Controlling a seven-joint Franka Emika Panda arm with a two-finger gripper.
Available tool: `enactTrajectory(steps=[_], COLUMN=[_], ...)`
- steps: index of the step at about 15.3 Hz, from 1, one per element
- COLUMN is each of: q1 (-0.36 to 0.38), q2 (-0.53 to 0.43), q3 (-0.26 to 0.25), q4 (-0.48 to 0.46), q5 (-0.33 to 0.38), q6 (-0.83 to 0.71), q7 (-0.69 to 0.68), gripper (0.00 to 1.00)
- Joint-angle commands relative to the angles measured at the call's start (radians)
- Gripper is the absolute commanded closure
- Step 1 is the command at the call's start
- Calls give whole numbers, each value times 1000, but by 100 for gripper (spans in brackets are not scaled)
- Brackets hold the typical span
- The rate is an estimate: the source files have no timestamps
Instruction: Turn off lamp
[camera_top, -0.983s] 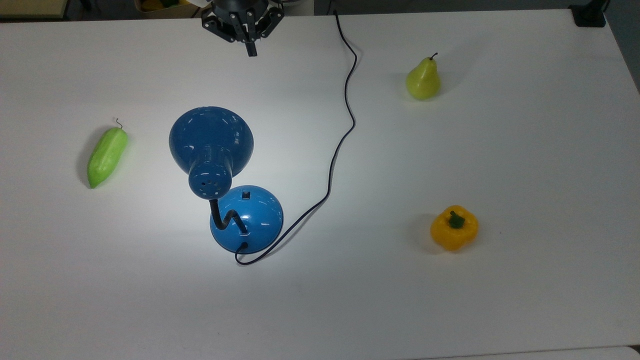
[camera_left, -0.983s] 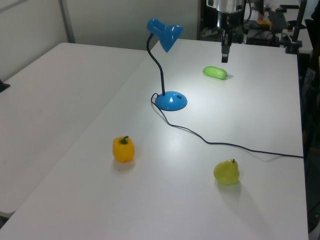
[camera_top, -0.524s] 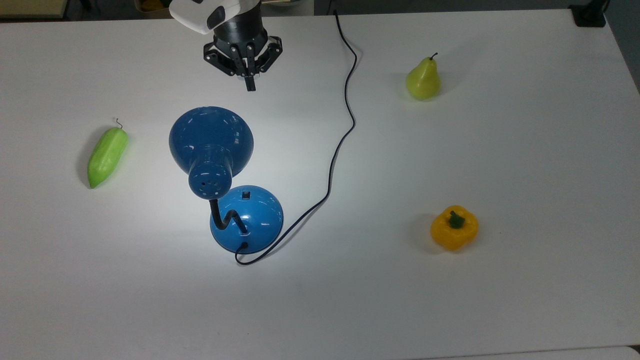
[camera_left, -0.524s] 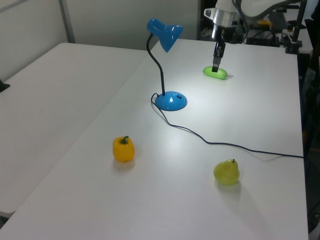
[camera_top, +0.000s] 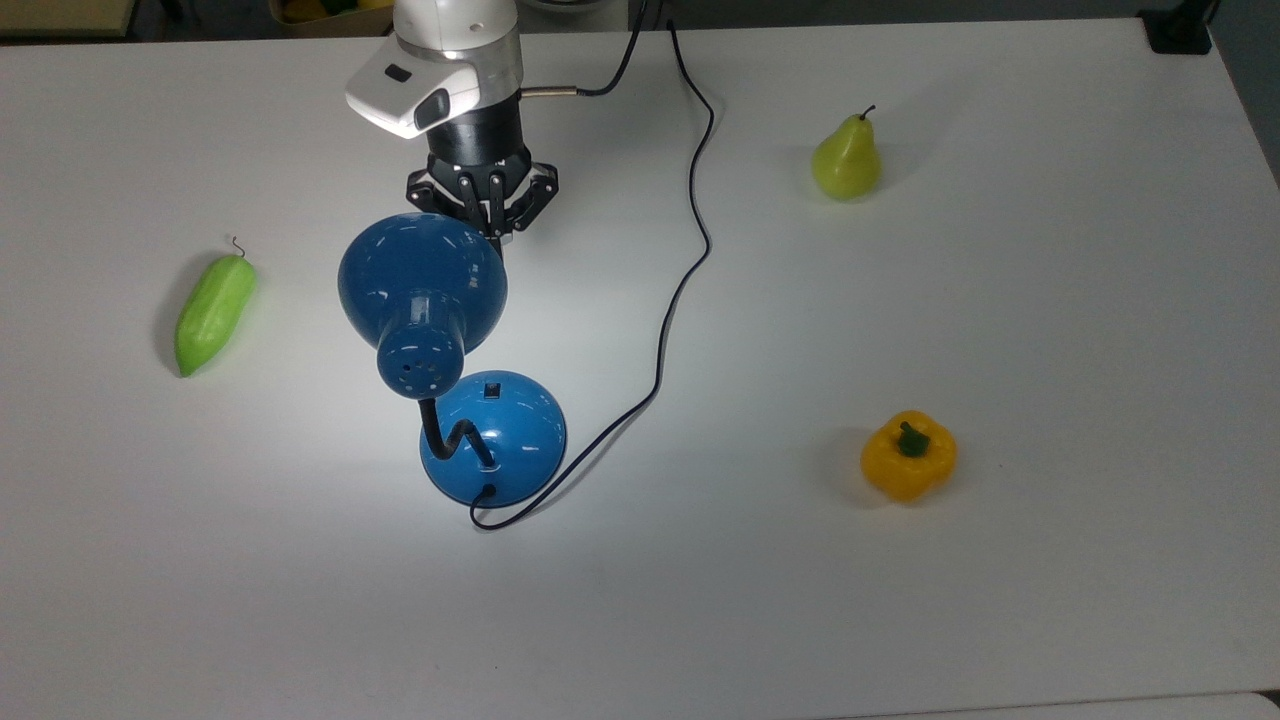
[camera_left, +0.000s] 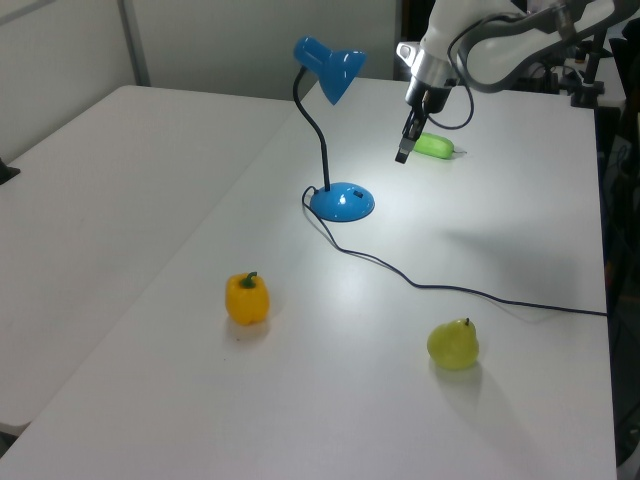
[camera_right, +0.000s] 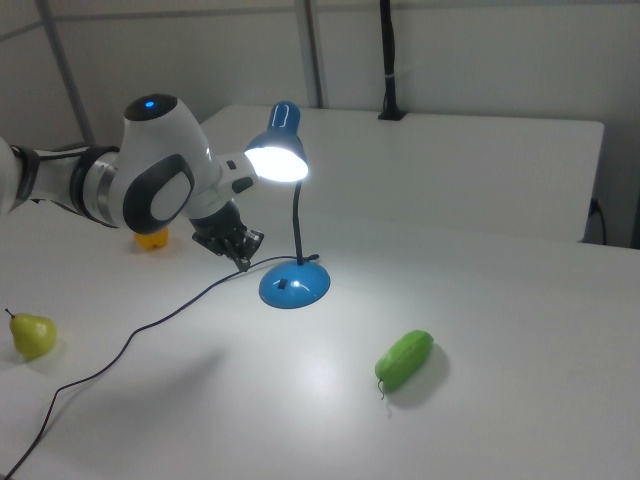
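The lamp (camera_top: 450, 370) stands lit mid-desk (camera_top: 1000, 600), its shade glowing in the right view. The claw (camera_left: 402, 155), fingers together, hangs above the desk beside the shade, apart from the base switch (camera_top: 491, 389).

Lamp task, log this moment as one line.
lamp: lit | switch: untouched | gripper: above table, short of base | jaws: shut

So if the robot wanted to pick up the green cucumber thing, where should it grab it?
Probably around the middle of the green cucumber, coming straight down from above. It lies flat on the table and is long and narrow, so jaws set across its short width should fit. Nothing stands close to it; the lamp is well off to the top view's right.
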Motion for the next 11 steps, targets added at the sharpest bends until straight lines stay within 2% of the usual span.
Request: enactTrajectory(steps=[1,11], q1=[13,8], q2=[54,179], q3=[-17,-17], q4=[-6,-22], q5=[13,14], q6=[142,474], q7=[23,35], gripper=[100,100])
